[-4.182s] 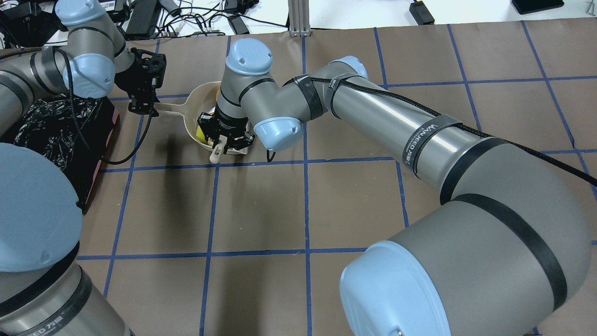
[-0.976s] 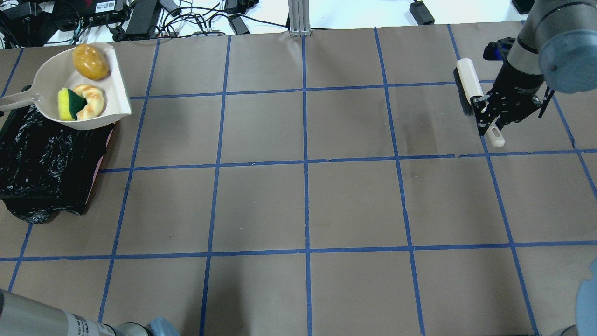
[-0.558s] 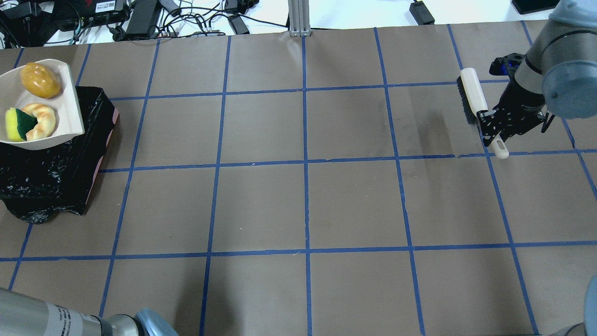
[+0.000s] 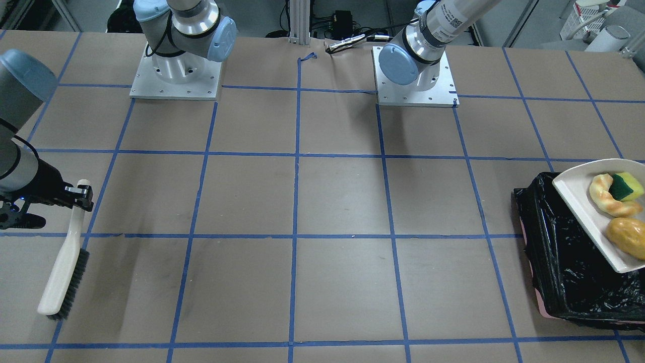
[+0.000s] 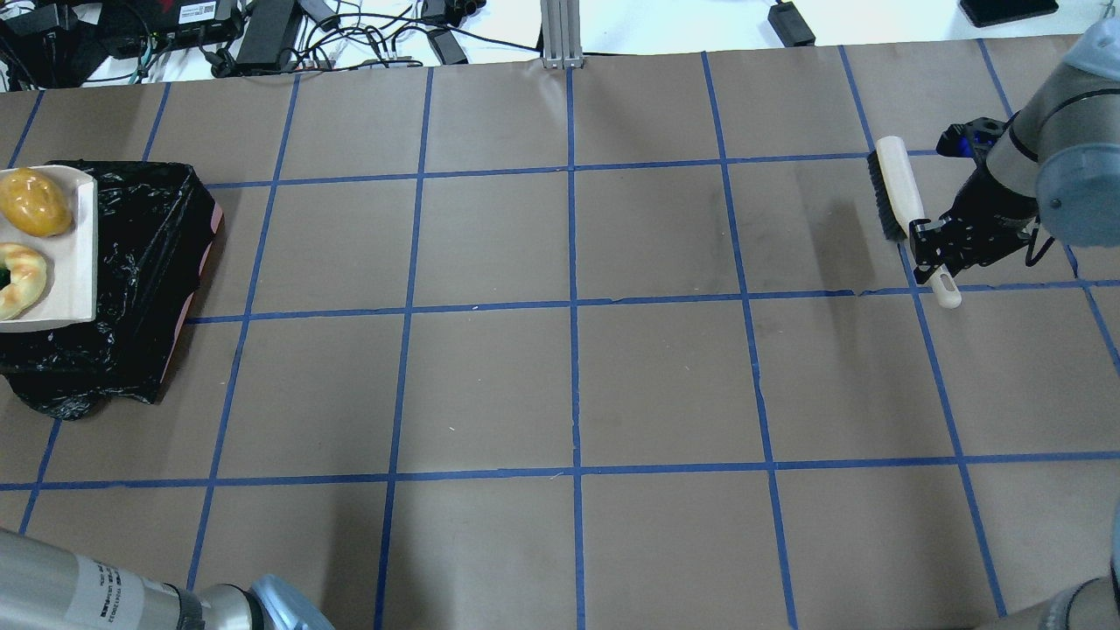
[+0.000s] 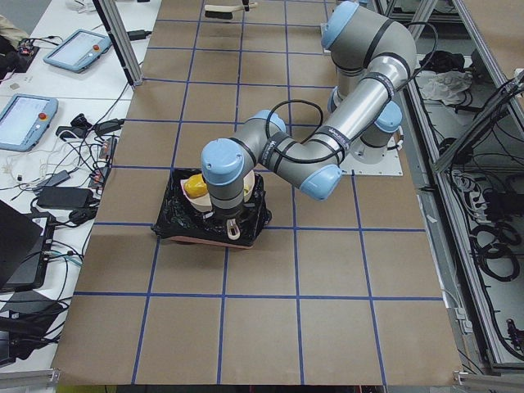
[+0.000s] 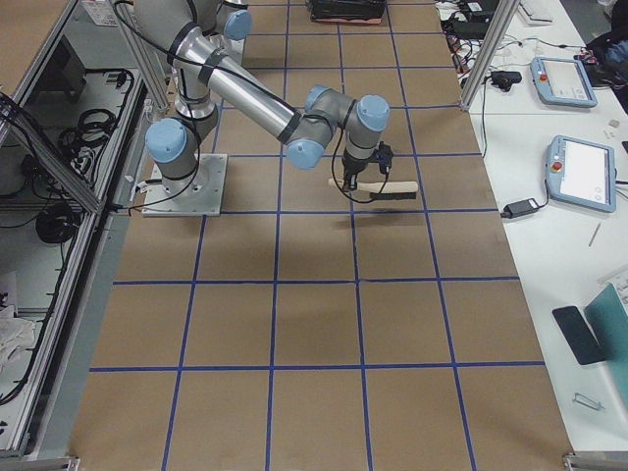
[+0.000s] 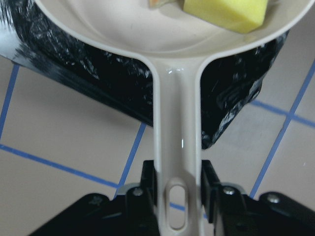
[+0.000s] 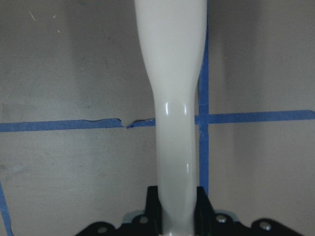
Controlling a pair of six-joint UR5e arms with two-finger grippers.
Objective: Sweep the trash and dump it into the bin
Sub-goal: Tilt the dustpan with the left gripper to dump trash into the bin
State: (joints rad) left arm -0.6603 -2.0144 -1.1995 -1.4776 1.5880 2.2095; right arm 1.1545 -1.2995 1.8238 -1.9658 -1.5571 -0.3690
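Observation:
The cream-white dustpan [image 4: 579,201] hangs over the bin [image 4: 569,282], a pinkish box lined with a black bag at the table's left end. In the pan lie the potato [image 4: 627,236], the croissant piece [image 4: 607,199] and the yellow-green sponge [image 4: 625,186]. My left gripper [image 8: 178,186] is shut on the dustpan handle [image 8: 177,123]. It is out of the overhead view. My right gripper [image 5: 934,249] is shut on the handle of the cream brush [image 5: 897,188] and holds it just above the table at the far right.
The brown paper table [image 5: 569,385] has a blue tape grid. Cables and power bricks [image 5: 262,35] lie beyond its far edge. Both arm bases [image 4: 176,75] stand at the robot's side. The bin's pink edge [image 5: 188,315] shows toward the table's middle.
The dustpan with the trash has moved left, from right of the bin to over the bin. The right gripper has carried the brush far to the right.

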